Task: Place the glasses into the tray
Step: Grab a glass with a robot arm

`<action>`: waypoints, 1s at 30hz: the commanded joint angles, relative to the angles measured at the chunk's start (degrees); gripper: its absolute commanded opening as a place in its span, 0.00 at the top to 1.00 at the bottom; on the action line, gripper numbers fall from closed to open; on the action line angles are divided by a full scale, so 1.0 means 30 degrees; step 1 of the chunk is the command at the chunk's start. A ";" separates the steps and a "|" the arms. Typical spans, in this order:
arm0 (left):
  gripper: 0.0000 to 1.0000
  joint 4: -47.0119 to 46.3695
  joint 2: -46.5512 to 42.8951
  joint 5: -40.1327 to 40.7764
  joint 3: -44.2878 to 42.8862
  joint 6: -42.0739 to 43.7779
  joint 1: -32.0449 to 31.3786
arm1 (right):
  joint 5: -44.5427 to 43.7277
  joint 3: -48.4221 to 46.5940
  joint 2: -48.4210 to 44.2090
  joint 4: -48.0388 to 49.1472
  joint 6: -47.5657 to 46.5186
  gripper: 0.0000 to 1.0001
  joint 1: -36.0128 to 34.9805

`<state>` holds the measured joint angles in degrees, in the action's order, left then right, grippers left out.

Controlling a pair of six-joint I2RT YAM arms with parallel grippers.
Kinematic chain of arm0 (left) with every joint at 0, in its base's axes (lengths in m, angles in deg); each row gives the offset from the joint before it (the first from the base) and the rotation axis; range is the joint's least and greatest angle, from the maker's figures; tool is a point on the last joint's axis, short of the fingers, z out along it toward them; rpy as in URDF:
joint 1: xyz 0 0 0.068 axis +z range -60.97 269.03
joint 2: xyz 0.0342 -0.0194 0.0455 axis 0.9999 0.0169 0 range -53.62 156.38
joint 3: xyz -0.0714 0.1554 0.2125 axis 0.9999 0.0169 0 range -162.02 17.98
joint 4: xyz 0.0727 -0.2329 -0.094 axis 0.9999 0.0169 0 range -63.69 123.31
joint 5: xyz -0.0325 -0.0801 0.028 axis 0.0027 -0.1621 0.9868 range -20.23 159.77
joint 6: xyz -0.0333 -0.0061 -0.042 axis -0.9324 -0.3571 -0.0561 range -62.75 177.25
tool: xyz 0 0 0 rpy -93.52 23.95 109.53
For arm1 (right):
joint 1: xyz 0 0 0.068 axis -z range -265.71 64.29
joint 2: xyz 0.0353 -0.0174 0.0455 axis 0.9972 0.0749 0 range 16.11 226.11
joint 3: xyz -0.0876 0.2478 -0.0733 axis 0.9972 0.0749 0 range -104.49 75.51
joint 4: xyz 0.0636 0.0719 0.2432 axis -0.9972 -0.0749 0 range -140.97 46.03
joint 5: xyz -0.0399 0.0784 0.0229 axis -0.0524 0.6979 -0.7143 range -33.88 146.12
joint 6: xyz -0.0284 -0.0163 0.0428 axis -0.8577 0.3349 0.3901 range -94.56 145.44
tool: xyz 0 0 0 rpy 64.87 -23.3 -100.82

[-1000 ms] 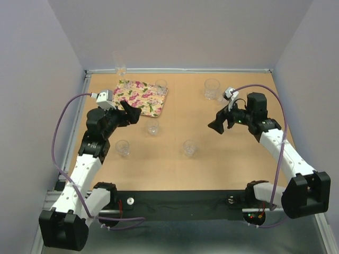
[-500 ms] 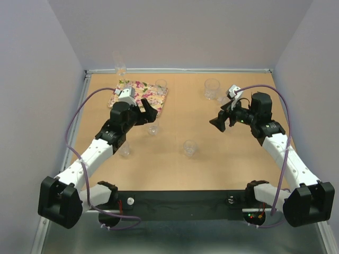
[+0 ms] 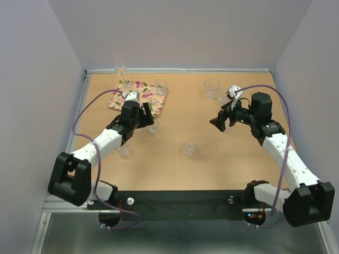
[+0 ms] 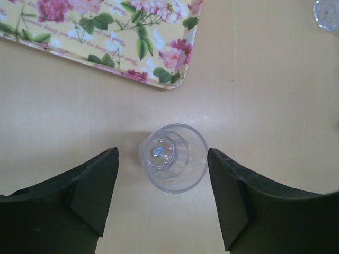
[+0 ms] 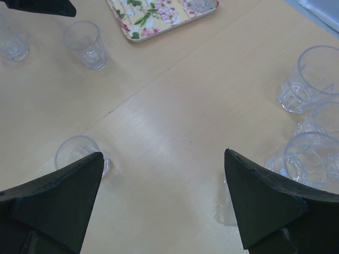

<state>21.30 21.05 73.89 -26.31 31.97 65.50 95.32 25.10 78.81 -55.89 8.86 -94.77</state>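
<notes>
Left gripper (image 4: 162, 156) stands released, its fingers (image 4: 90, 196) flanking one upright glass (image 4: 175, 159) without touching it, just off the near right corner of the tray (image 4: 168, 83), which lies by the table's (image 3: 175, 169) far left corner. Right gripper (image 5: 164, 159) gapes wide, holding nothing, above the table's right half.

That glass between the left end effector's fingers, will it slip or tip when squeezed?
Probably slippery: the glass looks smooth and clear. Likely rigid but breakable. It stands upright on a narrow base, so an off-centre push may tip it.
</notes>
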 commanded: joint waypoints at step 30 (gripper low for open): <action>1.00 0.0793 0.3119 0.1175 -0.2169 0.1394 -0.0419 | -0.0616 0.0456 -0.0508 0.1045 -0.0128 0.00 0.0090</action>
<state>23.40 32.57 76.73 -30.03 34.90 64.58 93.97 25.12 78.78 -55.89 8.86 -94.77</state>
